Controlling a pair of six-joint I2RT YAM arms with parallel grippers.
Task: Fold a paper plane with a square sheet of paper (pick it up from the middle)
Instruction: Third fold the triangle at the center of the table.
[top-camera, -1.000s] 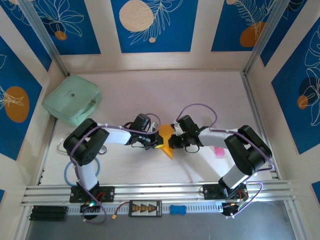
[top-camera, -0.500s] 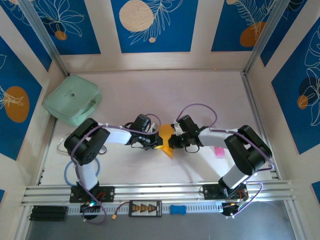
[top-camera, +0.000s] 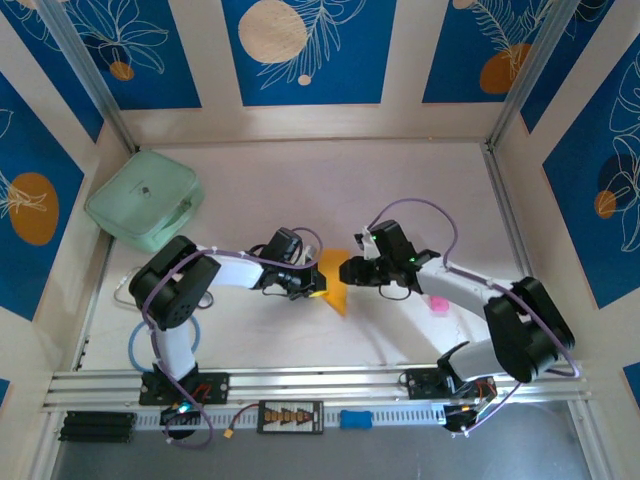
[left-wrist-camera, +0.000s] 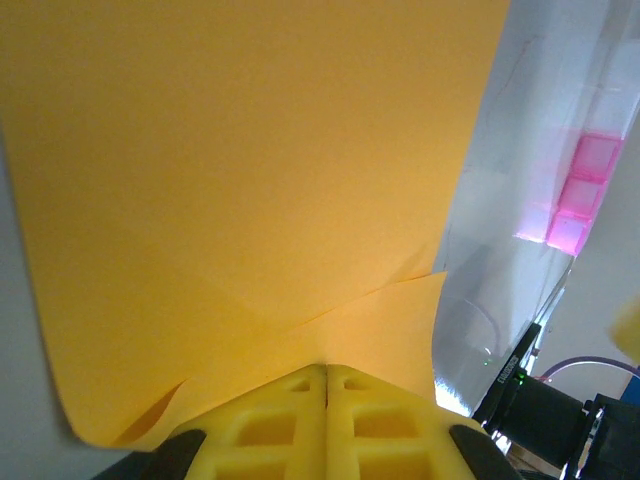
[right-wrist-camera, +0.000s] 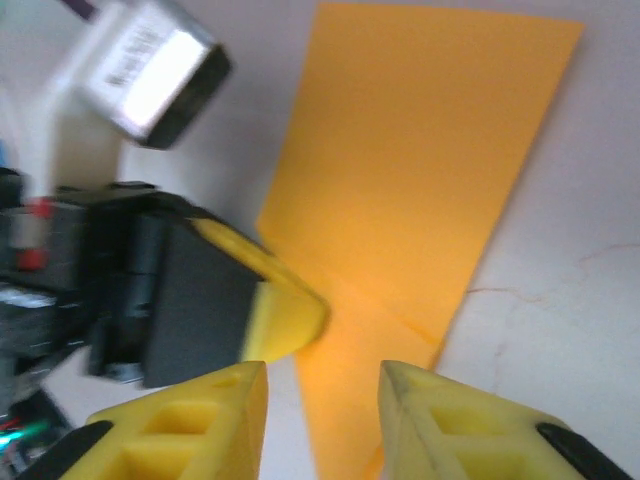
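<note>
Square sheet of paper (top-camera: 336, 295) creased and part-folded, no dart yet; left gripper (left-wrist-camera: 326, 372) pinched onto it, right gripper (right-wrist-camera: 323, 375) jaws apart, holding nothing; most folds likely left.

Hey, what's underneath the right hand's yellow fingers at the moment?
A folded orange-yellow sheet of paper lies on the white table below the open right hand. The left hand has a yellow fingertip at the paper's edge. Anything beneath the paper is covered.
</note>
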